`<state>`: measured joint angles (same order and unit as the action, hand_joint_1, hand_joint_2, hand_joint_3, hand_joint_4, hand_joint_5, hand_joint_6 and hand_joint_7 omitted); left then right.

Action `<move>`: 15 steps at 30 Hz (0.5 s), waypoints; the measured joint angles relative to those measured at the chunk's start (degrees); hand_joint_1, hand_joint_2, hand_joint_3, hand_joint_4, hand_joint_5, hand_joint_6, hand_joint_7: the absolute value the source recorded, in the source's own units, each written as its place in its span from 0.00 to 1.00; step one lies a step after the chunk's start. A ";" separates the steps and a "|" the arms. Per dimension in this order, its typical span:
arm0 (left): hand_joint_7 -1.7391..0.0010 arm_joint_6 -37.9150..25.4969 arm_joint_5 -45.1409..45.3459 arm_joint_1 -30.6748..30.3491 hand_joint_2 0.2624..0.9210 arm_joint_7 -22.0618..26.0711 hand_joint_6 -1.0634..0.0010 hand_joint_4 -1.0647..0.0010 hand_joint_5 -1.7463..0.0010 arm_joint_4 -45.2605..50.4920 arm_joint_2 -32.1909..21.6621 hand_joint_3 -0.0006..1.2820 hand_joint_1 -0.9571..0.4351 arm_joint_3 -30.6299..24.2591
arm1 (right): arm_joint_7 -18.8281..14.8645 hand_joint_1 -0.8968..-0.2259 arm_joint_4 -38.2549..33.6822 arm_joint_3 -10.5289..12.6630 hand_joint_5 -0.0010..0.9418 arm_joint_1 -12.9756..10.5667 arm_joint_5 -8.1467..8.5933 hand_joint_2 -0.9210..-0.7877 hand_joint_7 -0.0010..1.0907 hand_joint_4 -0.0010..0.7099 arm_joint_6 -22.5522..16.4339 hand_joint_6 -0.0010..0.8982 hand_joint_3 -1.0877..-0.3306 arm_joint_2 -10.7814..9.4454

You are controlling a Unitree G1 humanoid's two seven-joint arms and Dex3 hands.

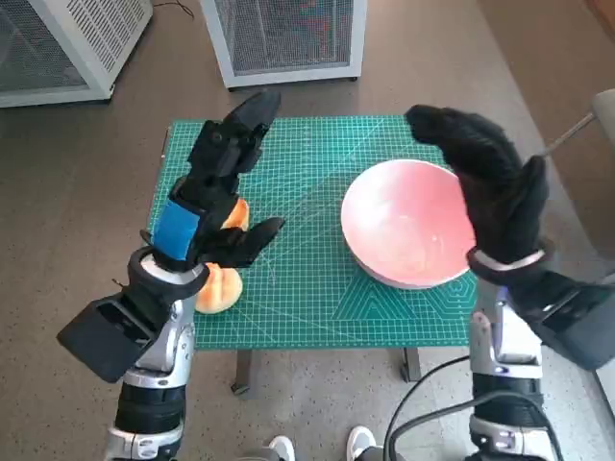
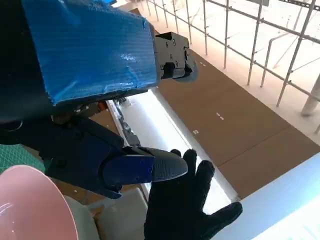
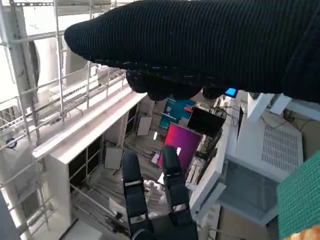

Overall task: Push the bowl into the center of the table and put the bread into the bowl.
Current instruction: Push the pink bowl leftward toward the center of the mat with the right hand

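Observation:
The pink bowl [image 1: 408, 226] stands on the right half of the green mat table [image 1: 307, 307]; its rim also shows in the left wrist view [image 2: 30, 205]. The orange-brown bread [image 1: 219, 288] lies at the table's left edge, partly hidden under my left hand. My left hand [image 1: 216, 192] is raised above the bread with fingers spread, holding nothing. My right hand [image 1: 490, 182] hovers over the bowl's right rim, fingers apart and empty. Each wrist view catches the other hand: the glove [image 2: 185, 210] and the black fingers [image 3: 155, 200].
Two white perforated cabinets [image 1: 288, 38] [image 1: 58, 48] stand on the floor behind the table. A person's shoes [image 1: 279, 447] show at the front edge, beside a black cable [image 1: 423, 408]. A pale object [image 1: 605, 106] sits at the far right.

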<state>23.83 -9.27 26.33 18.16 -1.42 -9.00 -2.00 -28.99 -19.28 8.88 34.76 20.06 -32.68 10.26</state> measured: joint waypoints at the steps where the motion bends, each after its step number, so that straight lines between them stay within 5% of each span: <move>1: 0.74 0.00 -0.02 0.00 1.00 0.01 1.00 0.87 0.99 0.00 -0.01 0.34 0.25 -0.03 | -0.41 0.57 -1.60 0.57 0.00 0.49 0.20 0.00 0.56 0.45 -0.78 0.00 0.75 0.35; 7: 0.73 0.08 -0.06 0.00 1.00 0.05 1.00 0.87 0.99 -0.18 -0.12 0.34 0.25 -0.34 | -1.08 0.55 -12.95 4.81 0.00 4.11 0.41 0.00 0.55 0.44 -5.28 0.01 0.74 2.77; 15: 0.73 0.40 -0.08 0.00 1.00 0.06 1.00 0.87 0.99 -0.69 -0.09 0.34 0.25 -0.45 | 5.20 0.59 -26.75 8.44 0.00 8.23 -2.38 0.00 0.53 0.43 -9.95 0.02 0.71 4.76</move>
<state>24.23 -9.35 26.34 18.23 -2.12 -9.10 -2.46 -23.79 -46.03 17.33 42.99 17.69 -42.63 15.02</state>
